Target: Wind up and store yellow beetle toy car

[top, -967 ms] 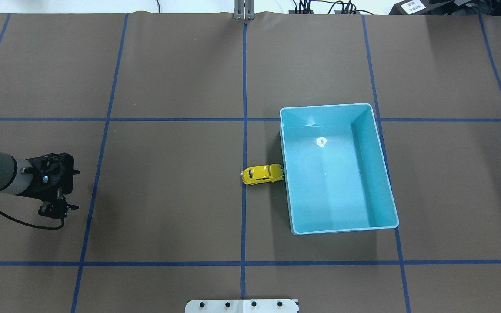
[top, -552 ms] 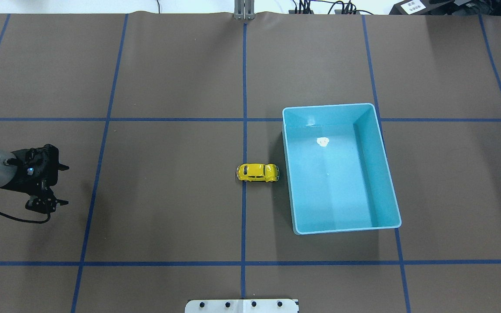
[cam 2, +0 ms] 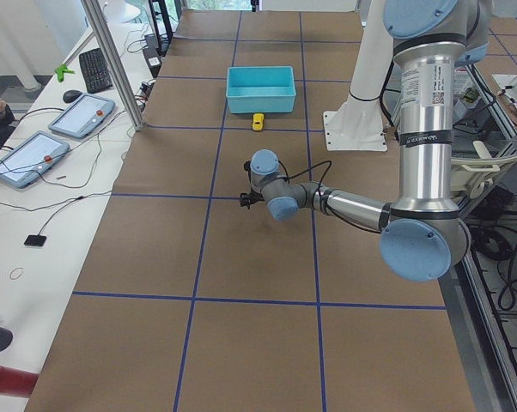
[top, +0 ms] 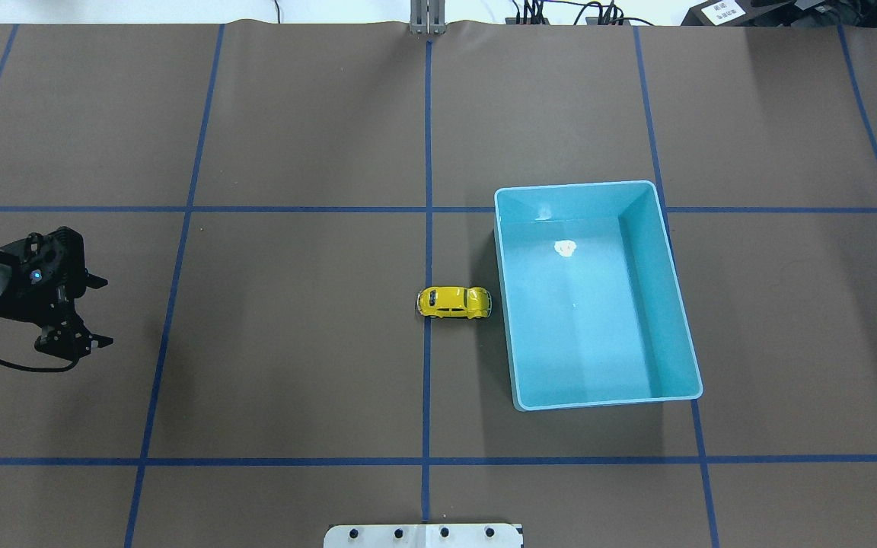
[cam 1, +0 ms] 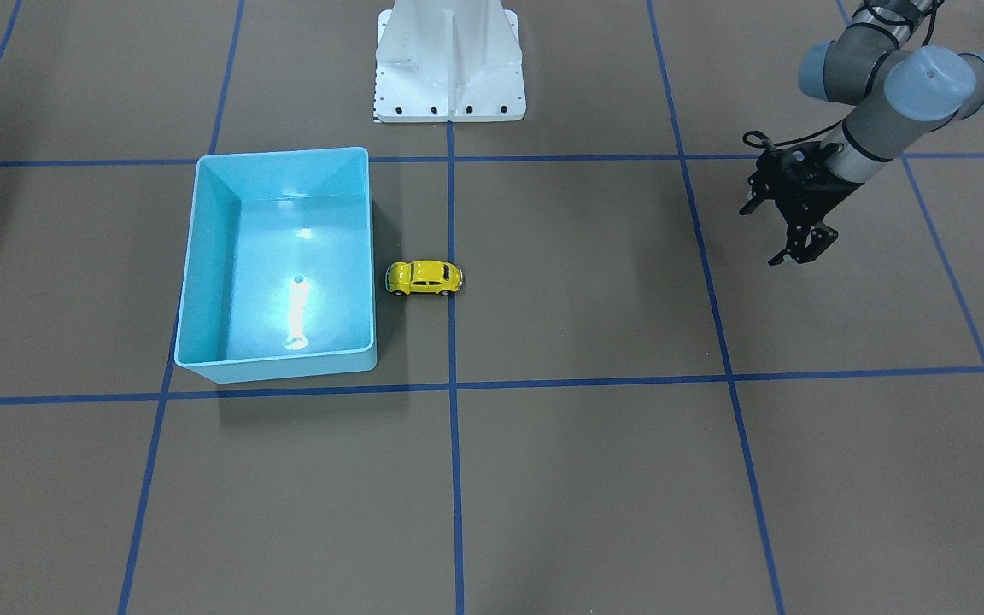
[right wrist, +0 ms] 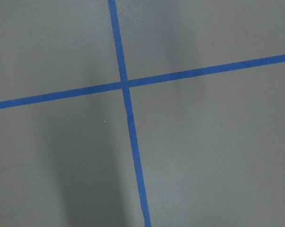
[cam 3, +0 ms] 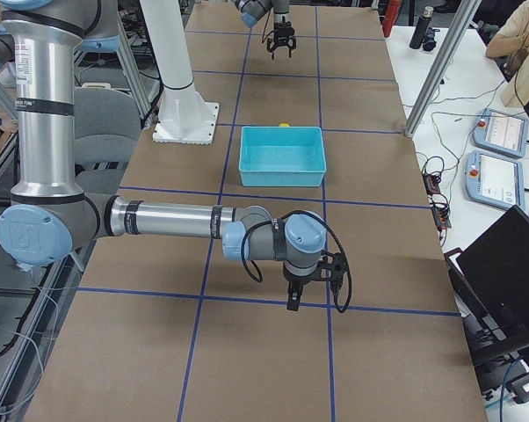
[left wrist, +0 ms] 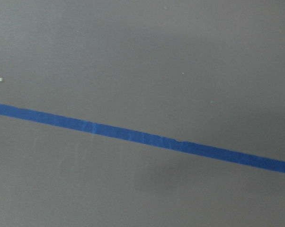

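Observation:
The yellow beetle toy car (top: 454, 302) stands on its wheels on the brown table, just left of the blue bin (top: 591, 327), a small gap apart. It also shows in the front view (cam 1: 424, 278) beside the bin (cam 1: 287, 282), and in the left view (cam 2: 258, 122). My left gripper (top: 101, 312) is open and empty, far to the left of the car, also seen in the front view (cam 1: 761, 237). My right gripper (cam 3: 315, 308) shows only in the right side view and at the very top edge of the left view, low over the table; I cannot tell if it is open. Both wrist views show only table and tape.
The bin holds nothing. Blue tape lines grid the table. The robot's white base plate (top: 423, 535) sits at the near edge. Tablets (cam 2: 78, 116) and cables lie on the operators' white desk past the table's far edge.
The car sat tilted against the bin, then rolled a little left and straightened. The bin shifted slightly right. My left gripper moved left, away from the car.

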Tool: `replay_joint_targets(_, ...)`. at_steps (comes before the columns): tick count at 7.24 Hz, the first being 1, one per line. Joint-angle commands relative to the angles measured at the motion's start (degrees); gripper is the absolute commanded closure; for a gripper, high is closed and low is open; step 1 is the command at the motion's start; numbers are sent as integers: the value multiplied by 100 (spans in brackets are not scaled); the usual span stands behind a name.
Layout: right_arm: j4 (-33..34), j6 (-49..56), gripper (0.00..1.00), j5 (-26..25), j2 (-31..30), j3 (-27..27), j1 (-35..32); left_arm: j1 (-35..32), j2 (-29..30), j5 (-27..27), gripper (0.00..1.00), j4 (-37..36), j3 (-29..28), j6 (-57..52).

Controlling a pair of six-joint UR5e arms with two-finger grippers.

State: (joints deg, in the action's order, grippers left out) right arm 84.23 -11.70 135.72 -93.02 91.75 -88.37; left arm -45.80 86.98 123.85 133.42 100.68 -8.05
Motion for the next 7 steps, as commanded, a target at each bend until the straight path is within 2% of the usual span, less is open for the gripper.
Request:
replay_joint_targets(1, -396, 36, 0, 426, 20, 44, 21, -287, 126, 104, 0, -289, 30, 1221)
replay_joint_targets(2, -824, 97, 0, 533, 12, 105, 204, -654, 144, 400, 0, -621, 39, 1549)
replay_joint_targets(3, -1212, 106, 0, 517, 47, 332, 545, -1197, 344, 734, 0, -1416, 135, 1952)
replay_joint_targets(4, -1276, 106, 0, 282, 360, 656, 1123, -1621, 433, 911, 0, -2077, 179, 2296)
replay_joint_targets(6, -1268, 97, 0, 192, 853, 852, 1661, -2229, 811, 860, 0, -3002, 110, 2825)
replay_joint_targets(7, -1260, 106, 0, -191, 1151, 923, 2021, -2431, 873, 869, 0, -3302, 144, 2826)
